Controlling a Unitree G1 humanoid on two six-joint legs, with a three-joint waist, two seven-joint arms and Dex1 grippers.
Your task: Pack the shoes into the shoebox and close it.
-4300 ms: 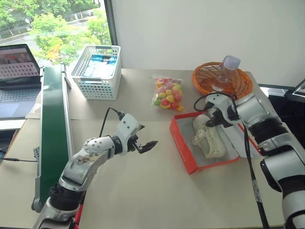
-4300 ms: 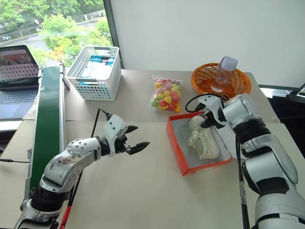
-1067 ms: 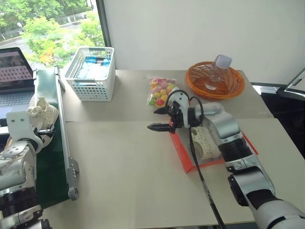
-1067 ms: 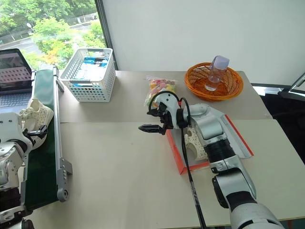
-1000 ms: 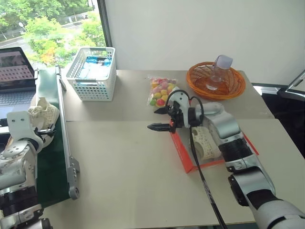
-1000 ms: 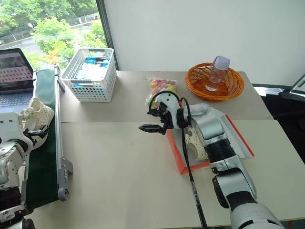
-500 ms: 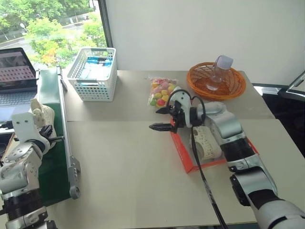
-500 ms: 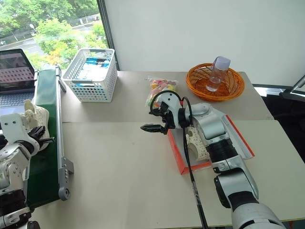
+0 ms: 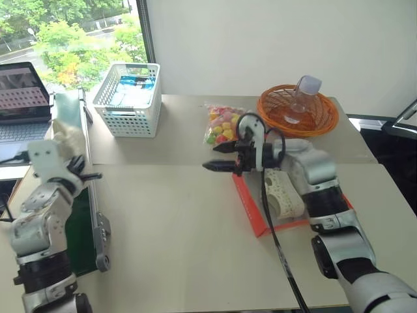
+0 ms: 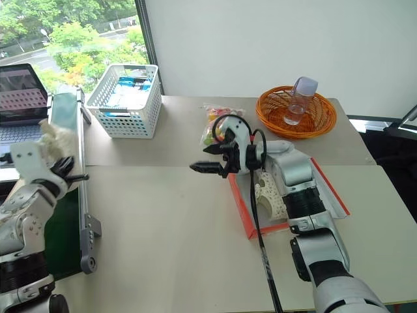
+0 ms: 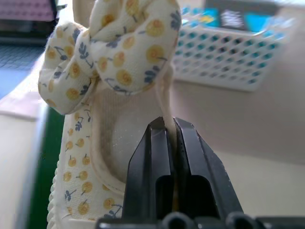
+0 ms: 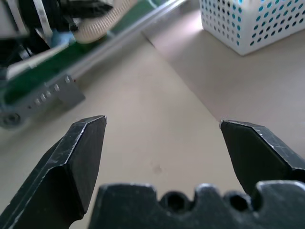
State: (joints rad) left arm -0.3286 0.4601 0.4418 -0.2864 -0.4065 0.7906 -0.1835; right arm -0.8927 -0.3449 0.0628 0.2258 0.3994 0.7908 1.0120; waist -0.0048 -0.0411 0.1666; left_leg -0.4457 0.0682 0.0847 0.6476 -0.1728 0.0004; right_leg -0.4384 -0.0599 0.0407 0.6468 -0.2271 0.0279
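The left pincer (image 11: pixel 167 143) is clamped on one shoe (image 11: pixel 114 95) at the far left – the shoebox (image 9: pixel 251 207) lies well to its right, nearer the wide-open right pincer (image 9: pixel 218 156).

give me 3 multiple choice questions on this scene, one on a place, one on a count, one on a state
1. Where is the clear bottle?
A on the floor
B in the orange wicker basket
C beside the laptop

2. How many shoes lie in the shoebox?
A one
B two
C none

3. The left end effector is:
A wide open
B shut on nothing
C shut on a shoe

Answers:
1 B, the bottle stands inside the wicker rim.
2 A, a single boxed shoe shows.
3 C, its fingers pinch the held shoe.
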